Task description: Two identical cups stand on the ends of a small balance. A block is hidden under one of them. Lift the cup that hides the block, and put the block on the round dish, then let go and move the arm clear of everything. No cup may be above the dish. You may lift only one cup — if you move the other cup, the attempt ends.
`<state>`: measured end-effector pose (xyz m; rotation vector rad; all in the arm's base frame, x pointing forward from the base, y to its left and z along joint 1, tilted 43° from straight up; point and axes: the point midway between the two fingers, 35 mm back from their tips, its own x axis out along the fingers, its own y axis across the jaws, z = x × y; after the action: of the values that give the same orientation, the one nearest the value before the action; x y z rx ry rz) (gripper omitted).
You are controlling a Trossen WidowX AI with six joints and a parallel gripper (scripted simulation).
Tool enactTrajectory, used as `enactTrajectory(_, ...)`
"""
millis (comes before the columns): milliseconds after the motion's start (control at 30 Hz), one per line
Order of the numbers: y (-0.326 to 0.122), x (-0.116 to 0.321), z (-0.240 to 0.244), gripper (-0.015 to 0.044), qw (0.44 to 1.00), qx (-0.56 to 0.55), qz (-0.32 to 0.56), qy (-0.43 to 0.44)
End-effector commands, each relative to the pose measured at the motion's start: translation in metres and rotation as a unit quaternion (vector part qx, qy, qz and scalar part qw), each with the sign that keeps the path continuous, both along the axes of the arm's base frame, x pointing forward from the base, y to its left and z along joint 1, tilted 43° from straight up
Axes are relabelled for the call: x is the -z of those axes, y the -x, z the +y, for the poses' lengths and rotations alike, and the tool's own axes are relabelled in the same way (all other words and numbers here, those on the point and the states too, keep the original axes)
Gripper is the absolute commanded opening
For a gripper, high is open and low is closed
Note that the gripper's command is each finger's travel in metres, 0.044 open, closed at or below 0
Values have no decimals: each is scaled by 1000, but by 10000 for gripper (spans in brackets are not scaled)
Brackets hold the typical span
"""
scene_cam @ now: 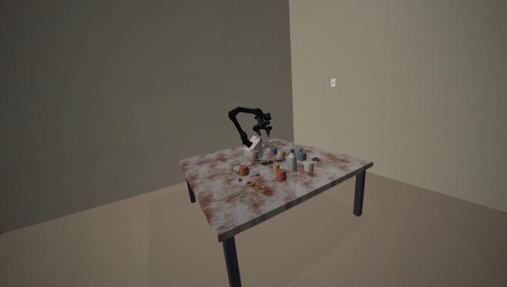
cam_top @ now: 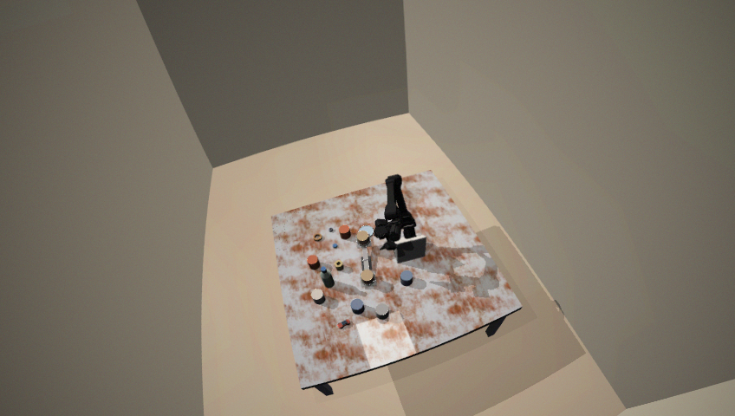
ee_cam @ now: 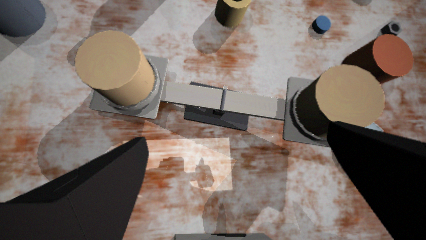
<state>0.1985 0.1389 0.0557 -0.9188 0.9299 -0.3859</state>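
Observation:
Two tan cups stand on the end plates of the balance (ee_cam: 195, 94). One cup (cam_top: 362, 237) (scene_cam: 253, 154) (ee_cam: 350, 95) is at the dish end, on the right in the wrist view. The other cup (cam_top: 367, 276) (scene_cam: 281, 154) (ee_cam: 115, 65) is at the far end from the dish. I cannot tell which end is lower. The block is not visible. The pale round dish (cam_top: 367, 229) (scene_cam: 236, 168) lies just beyond the dish-end cup, largely hidden in the wrist view. My gripper (scene_cam: 263, 135) (ee_cam: 236, 137) is open and empty, above the table; its right finger overlaps the dish-end cup's edge in the wrist view.
A red cup (cam_top: 344, 231) (scene_cam: 243, 170) (ee_cam: 393, 55) stands near the dish. A green bottle (cam_top: 327, 278) (scene_cam: 292, 163) and a yellow hollow piece (cam_top: 338, 264) (ee_cam: 231, 14) stand beyond the balance. A blue cup (cam_top: 406, 277) (scene_cam: 273, 150) stands beside it. Several other cups and small items lie around.

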Motion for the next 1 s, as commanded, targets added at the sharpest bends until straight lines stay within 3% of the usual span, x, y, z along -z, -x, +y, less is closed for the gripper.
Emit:
enactTrajectory(0, -11, 10, 6, 440, 997, -7, 64, 29)
enactTrajectory(467, -49, 48, 15, 440, 954, -58, 276, 104)
enactTrajectory(967, -93, 97, 11, 440, 855, -148, 481, 128)
